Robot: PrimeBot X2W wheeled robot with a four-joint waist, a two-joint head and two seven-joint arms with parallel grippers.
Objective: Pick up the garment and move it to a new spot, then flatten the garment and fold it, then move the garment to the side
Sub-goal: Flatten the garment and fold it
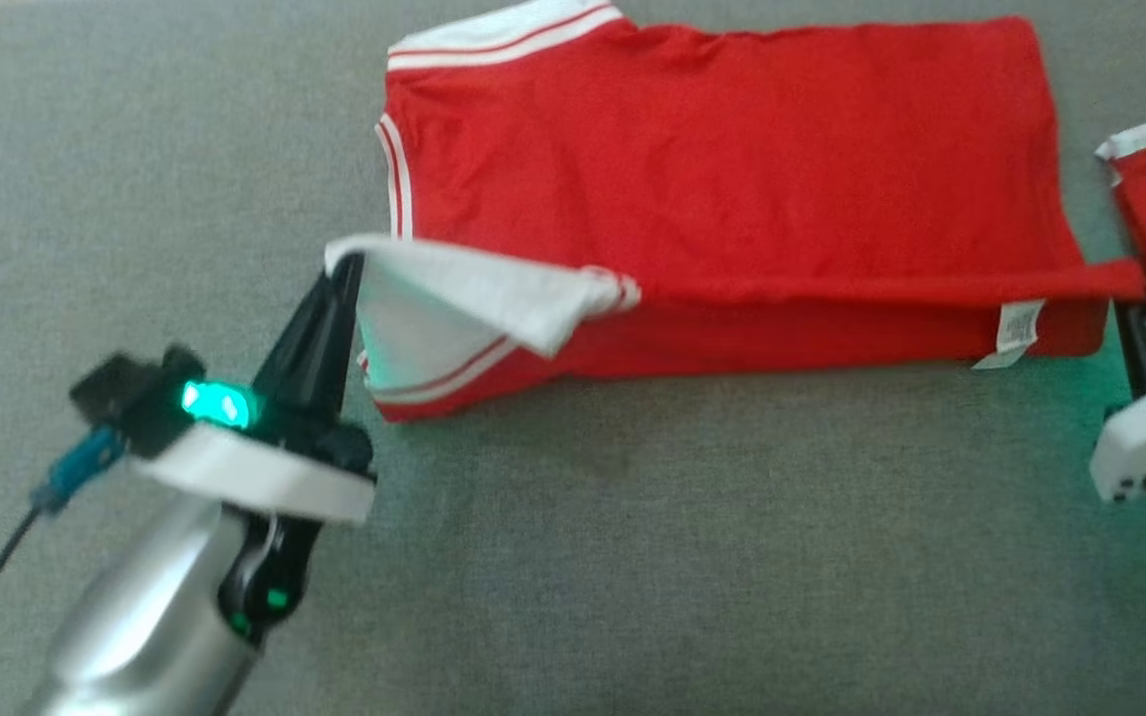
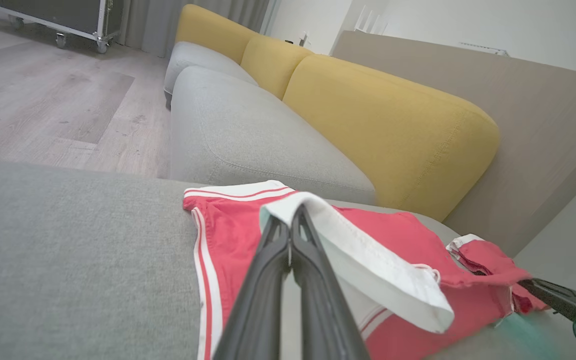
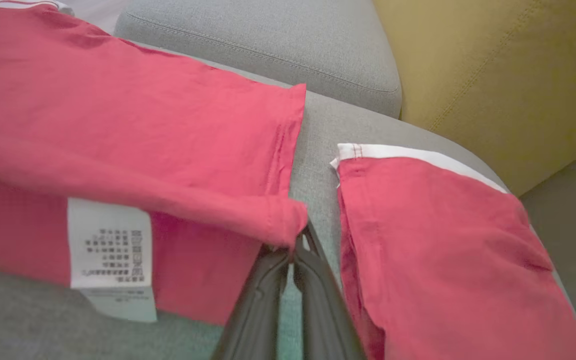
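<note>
Grey cushion [image 1: 633,557] bears red garment [image 1: 732,159], its white care label [image 3: 110,250] unreadable.

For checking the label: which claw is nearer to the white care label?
Right. The right claw pinches the garment beside the care label; the left claw holds the opposite end.

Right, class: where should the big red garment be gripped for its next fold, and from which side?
Grip the two ends of the near long edge of the red garment: the white-trimmed corner, where the left pincer is shut on it, and the hem corner, in the right pincer. Come from the near side, low: that edge is thin and lifted.
</note>
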